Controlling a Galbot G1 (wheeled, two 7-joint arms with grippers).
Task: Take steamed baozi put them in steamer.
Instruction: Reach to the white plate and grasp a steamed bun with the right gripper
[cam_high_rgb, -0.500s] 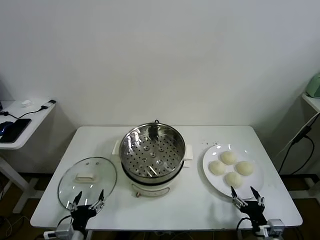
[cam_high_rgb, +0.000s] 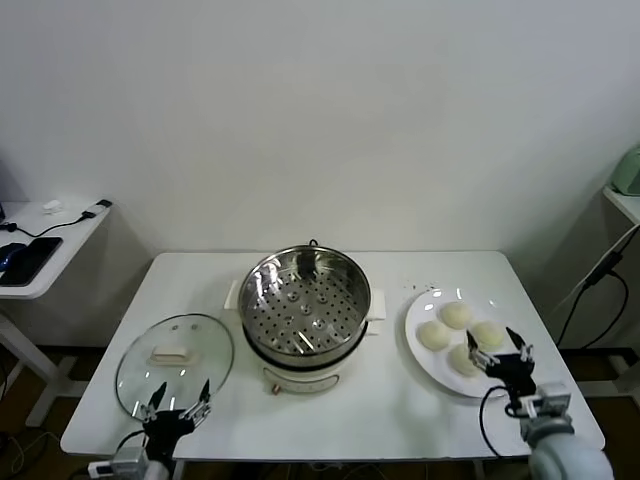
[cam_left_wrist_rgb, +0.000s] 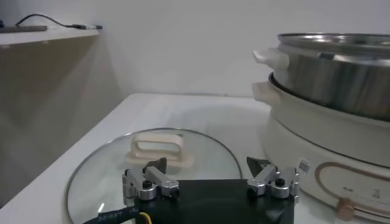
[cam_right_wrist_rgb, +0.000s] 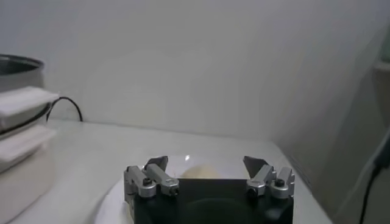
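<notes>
Several cream-white steamed baozi (cam_high_rgb: 456, 314) lie on a white plate (cam_high_rgb: 415, 318) at the table's right. My right gripper (cam_high_rgb: 490, 338) hovers open over the plate's near side, above the two nearest buns. In the right wrist view one baozi (cam_right_wrist_rgb: 198, 172) shows low between the open fingers of the right gripper (cam_right_wrist_rgb: 206, 163), untouched. The steel steamer (cam_high_rgb: 364, 300) stands at the table's centre on its cream base, and its perforated tray is bare. My left gripper (cam_high_rgb: 182, 390) waits open at the front left, at the near rim of the glass lid (cam_high_rgb: 175, 340).
The glass lid (cam_left_wrist_rgb: 201, 152) with its white handle lies flat left of the steamer (cam_left_wrist_rgb: 341, 79). A side table (cam_high_rgb: 40, 245) with devices stands off to the left. A cable (cam_high_rgb: 598, 280) hangs at the far right. The table's front edge runs just beneath the left gripper.
My right gripper has moved from the table's front edge up and forward over the plate's near baozi. The left gripper has stayed put.
</notes>
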